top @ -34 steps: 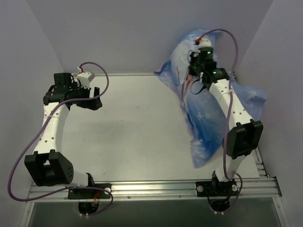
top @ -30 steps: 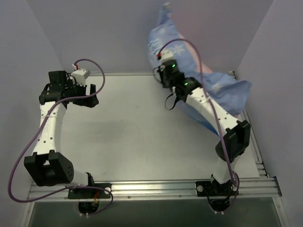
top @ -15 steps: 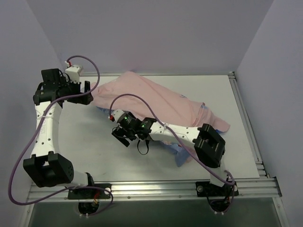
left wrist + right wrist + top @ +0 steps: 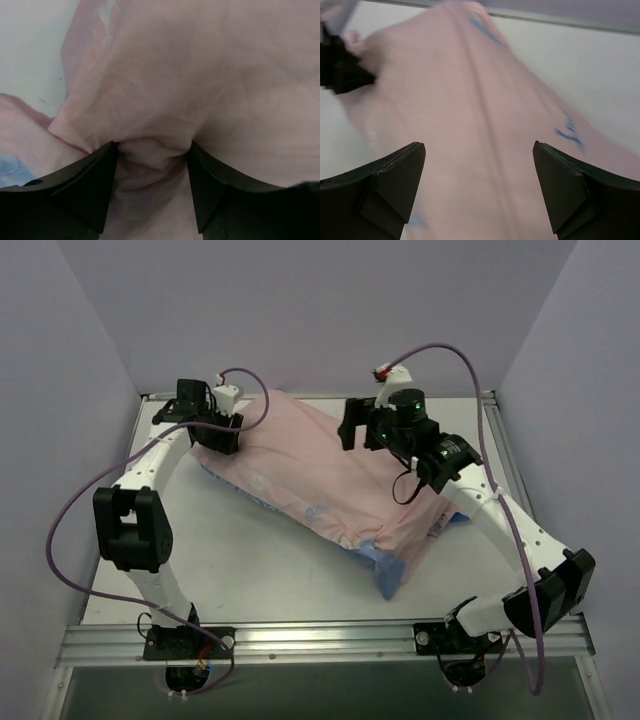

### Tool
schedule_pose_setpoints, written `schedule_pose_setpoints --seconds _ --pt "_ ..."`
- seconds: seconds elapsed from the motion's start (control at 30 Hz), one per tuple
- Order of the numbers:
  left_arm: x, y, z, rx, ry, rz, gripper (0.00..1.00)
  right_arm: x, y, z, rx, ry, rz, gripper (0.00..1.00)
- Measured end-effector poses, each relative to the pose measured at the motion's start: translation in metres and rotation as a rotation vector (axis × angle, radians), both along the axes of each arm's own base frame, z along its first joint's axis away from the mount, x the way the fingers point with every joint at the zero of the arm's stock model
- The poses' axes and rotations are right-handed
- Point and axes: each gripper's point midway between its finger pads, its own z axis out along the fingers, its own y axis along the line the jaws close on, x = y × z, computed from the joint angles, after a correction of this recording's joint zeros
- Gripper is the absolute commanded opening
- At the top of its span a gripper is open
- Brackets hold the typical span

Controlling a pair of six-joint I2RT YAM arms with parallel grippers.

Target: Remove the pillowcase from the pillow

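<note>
The pillowcase [image 4: 320,475] lies spread slantwise across the table, pale pink side up, with its blue printed side [image 4: 395,565] showing at the near right end. At its far left end my left gripper [image 4: 213,435] presses down. In the left wrist view, that gripper [image 4: 153,145] is closing on a bunched fold of pink pillowcase [image 4: 200,75]. My right gripper [image 4: 358,425] hangs open over the far right part. The right wrist view shows the gripper [image 4: 478,143] with nothing between its fingers and pink pillowcase [image 4: 470,125] below. The pillow is hidden or out of view.
Bare white table [image 4: 250,570] shows in front of the fabric. Lilac walls close in the back and both sides. A metal rail [image 4: 320,640] runs along the near edge, where both arm bases are bolted.
The right arm has swung from the middle front to the far right, above the fabric, jaws open. The left gripper has moved right onto the case's far left end and is closing on a fold.
</note>
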Motion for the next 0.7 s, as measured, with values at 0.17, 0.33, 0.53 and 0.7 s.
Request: schedule_pose_setpoints --seconds 0.17,0.33,0.53,0.7 --pt "-0.017 0.015 -0.078 0.064 0.141 0.03 0.02 0.015 -0.105 -0.091 -0.141 0.214 -0.303 0.94" --pt "-0.027 0.049 -0.084 0.064 0.12 0.108 0.02 -0.013 -0.141 -0.151 -0.213 0.355 -0.379 0.9" --pt "-0.032 0.136 -0.079 0.047 0.109 0.318 0.08 -0.016 -0.121 -0.131 -0.094 0.31 -0.274 0.83" --pt "-0.062 0.168 -0.048 0.091 0.086 0.348 0.94 -0.002 -0.096 -0.148 -0.065 0.335 -0.163 0.42"
